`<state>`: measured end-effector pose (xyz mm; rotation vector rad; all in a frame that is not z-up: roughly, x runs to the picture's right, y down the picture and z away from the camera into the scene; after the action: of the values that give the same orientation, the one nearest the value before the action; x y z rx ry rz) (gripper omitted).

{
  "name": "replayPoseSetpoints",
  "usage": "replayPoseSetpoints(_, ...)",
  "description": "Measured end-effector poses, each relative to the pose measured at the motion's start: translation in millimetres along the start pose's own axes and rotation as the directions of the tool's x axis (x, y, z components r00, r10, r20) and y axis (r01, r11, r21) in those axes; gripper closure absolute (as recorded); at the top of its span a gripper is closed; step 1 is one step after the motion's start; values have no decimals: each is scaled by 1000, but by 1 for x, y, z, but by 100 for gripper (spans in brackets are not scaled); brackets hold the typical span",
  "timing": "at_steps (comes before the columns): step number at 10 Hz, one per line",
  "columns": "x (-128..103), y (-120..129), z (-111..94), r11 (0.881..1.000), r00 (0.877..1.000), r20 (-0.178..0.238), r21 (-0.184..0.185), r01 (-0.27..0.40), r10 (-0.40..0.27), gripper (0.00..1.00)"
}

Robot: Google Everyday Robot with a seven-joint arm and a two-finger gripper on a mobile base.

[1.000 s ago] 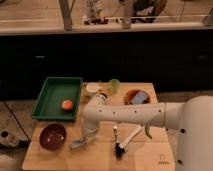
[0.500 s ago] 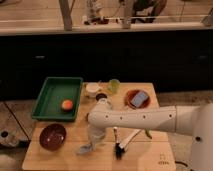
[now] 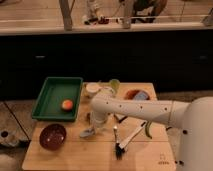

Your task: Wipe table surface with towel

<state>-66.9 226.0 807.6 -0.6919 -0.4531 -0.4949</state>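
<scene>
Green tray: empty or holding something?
Holding something: one orange round item lies inside the green tray. The gripper is down at the table, right of the dark bowl.

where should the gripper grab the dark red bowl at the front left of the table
Probably take the dark red bowl by the rim side facing the gripper, coming down from above. It sits upright and open, so the thin wall is free to pinch, while the body looks too wide to span. The gripper is low over the table, just beside the bowl.
</scene>
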Motion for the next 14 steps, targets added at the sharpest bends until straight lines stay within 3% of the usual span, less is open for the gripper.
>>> replayPoseSetpoints(1, -18, -13, 6, 999, 998, 30, -5, 50, -49, 100)
replayPoseSetpoints(3, -38, -7, 11, 993, 992, 63, -30, 114, -112, 100)
replayPoseSetpoints(7, -68, 50, 9, 978, 979, 100, -93, 189, -179, 100)
replayPoseSetpoints(9, -57, 74, 4, 981, 986, 70, -115, 157, -150, 100)
replayPoseSetpoints(11, -39, 77, 0, 985, 992, 34, -119, 121, -118, 100)
replayPoseSetpoints(14, 5, 46, -8, 992, 997, -20, -101, 74, -76, 100)
